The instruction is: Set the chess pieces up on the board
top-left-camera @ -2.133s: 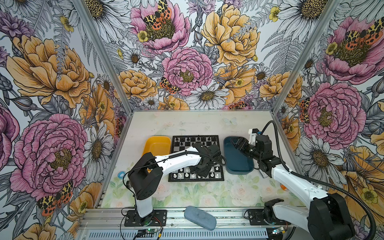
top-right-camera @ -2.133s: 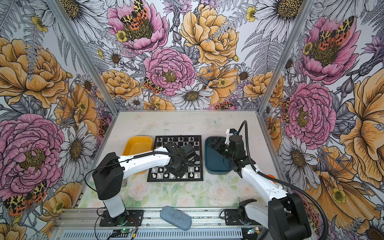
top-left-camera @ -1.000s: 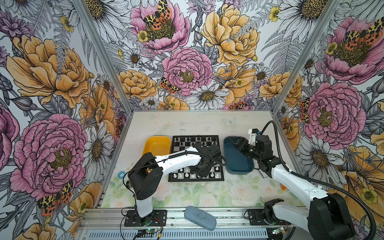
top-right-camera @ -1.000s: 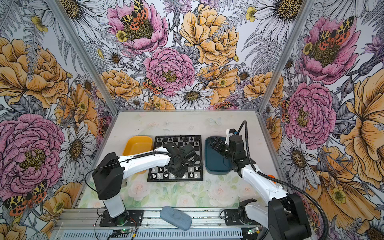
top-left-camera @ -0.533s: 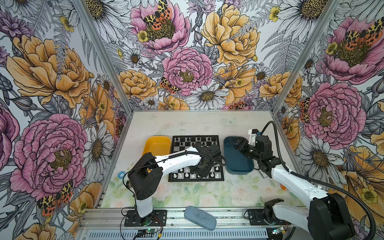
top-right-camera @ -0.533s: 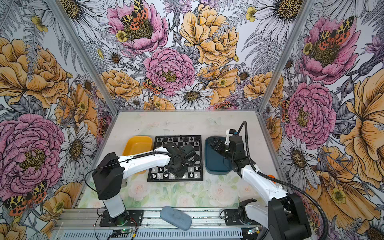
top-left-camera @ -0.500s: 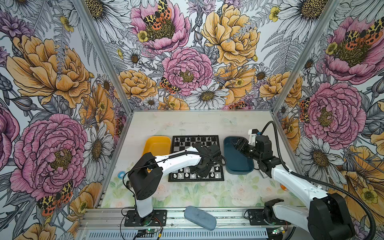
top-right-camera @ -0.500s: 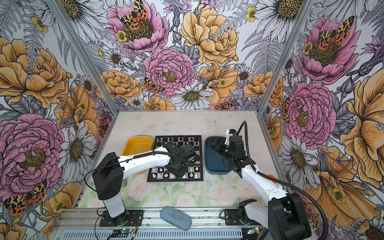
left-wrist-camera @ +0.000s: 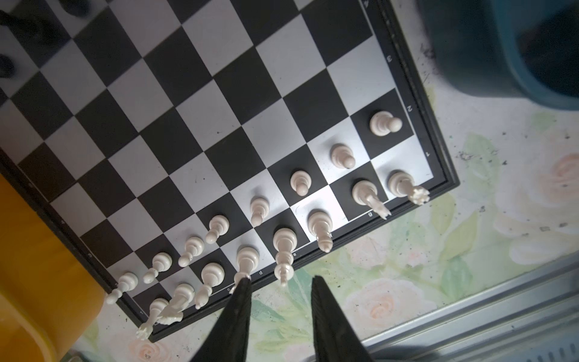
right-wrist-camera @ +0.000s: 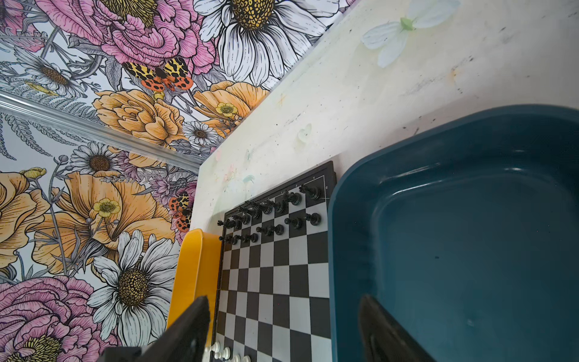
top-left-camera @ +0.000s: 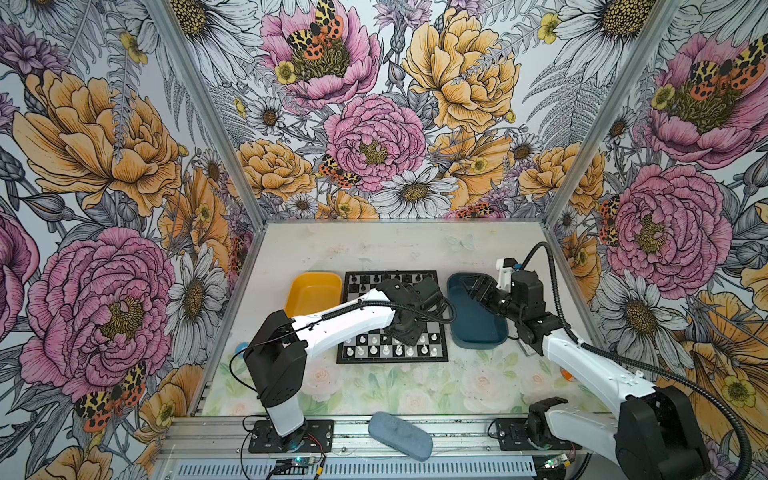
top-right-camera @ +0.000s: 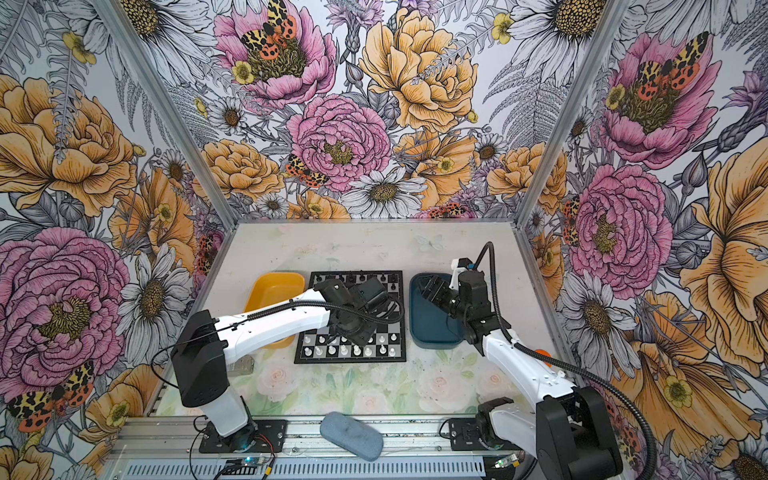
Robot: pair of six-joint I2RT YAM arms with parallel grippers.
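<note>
Chess pieces [left-wrist-camera: 300, 181] in white stand upright on the board [left-wrist-camera: 200, 103]. They fill two full rows of eight along the edge nearest my arms' bases, one to a square.

Furthest left, the yellow tray [top-left-camera: 313, 291] lies just beside the board's left edge, well off to the outer side of my left jaws.

Next comes my left gripper [left-wrist-camera: 280, 280], which hangs low over the middle of the back row. Its jaws are parted a little and nothing is clamped between them. The king [left-wrist-camera: 283, 241] has its top just ahead of the gap. One fingertip [left-wrist-camera: 242, 290] overlaps the crown of the queen [left-wrist-camera: 247, 258] next to it; from this angle I cannot tell whether it actually touches. The pawns stand one row further ahead of the jaws.

Well ahead of both sets of jaws, the black pieces [right-wrist-camera: 269, 230] line the board's far edge in two rows.

On the right, my right gripper [right-wrist-camera: 283, 301] hovers over the blue tray [right-wrist-camera: 344, 219], which sits just beside the board's right edge. Its jaws are spread wide and grip nothing. Below the gap I see the tray's rim and the board's outer squares, with one finger over the tray's inside.
</note>
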